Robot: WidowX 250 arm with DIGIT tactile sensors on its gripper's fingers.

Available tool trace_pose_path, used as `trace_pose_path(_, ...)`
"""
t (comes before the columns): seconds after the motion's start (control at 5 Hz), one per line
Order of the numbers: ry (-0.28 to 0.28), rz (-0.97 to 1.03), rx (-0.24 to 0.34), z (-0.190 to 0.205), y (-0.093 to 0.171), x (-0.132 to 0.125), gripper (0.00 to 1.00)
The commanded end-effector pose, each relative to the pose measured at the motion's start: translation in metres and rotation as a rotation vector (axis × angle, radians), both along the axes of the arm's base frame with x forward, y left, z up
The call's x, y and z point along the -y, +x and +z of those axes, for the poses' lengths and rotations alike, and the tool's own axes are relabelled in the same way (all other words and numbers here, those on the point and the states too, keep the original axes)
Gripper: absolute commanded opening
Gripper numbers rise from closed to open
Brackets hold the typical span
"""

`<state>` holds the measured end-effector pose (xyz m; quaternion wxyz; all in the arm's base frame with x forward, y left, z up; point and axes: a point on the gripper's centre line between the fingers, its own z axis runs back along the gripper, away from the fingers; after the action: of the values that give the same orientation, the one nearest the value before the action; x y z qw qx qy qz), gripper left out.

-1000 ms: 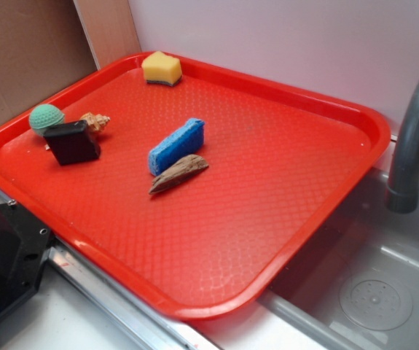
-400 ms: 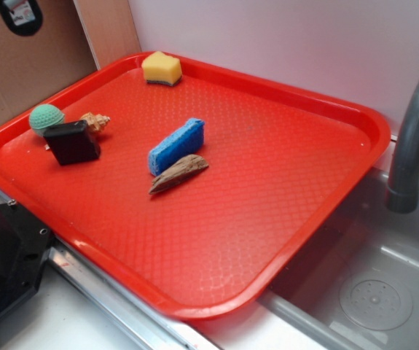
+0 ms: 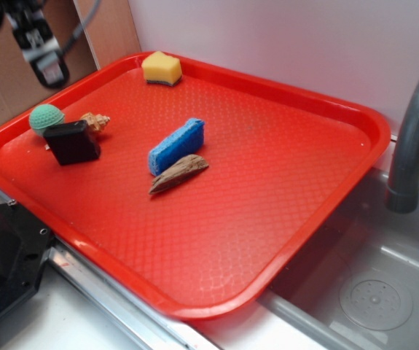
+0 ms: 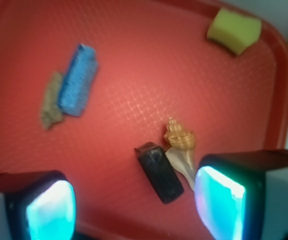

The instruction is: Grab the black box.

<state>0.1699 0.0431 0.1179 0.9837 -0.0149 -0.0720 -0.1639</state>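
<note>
The black box [image 3: 72, 141] lies at the left end of the red tray [image 3: 282, 211], next to a tan seashell [image 3: 95, 121] and a teal ball [image 3: 46, 117]. In the wrist view the black box [image 4: 159, 171] lies below and between my fingers, nearer the right pad [image 4: 219, 202], with the seashell [image 4: 180, 145] touching it. My gripper [image 3: 51, 71] hangs high above the tray's far left corner, well above the box. It is open and empty [image 4: 133, 210].
A blue sponge [image 3: 176, 146] and a brown wood piece [image 3: 178, 173] lie mid-tray. A yellow sponge [image 3: 162, 68] sits at the far edge. A grey faucet [image 3: 413, 138] and sink stand right. A black machine body [image 3: 1, 255] is at front left.
My gripper has come into the exterior view at the top left and moved down and to the right. The objects on the tray have not moved.
</note>
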Motion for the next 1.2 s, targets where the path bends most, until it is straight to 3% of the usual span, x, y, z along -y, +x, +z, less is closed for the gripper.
trace_pose_path(0.0,0.003,-0.206,0.005,-0.043,0.009,-0.023,1.0)
trace_pose_path(0.4,-0.069,-0.233,-0.046,-0.081,0.004,-0.027,1.0)
trace_pose_path(0.6,-0.095,-0.227,-0.1,-0.097,-0.002,-0.008,0.79)
trace_pose_path(0.8,-0.099,-0.192,-0.101,-0.096,-0.002,-0.007,0.0)
trace_pose_path(1.0,-0.071,-0.126,-0.078,-0.07,-0.001,-0.011,0.0)
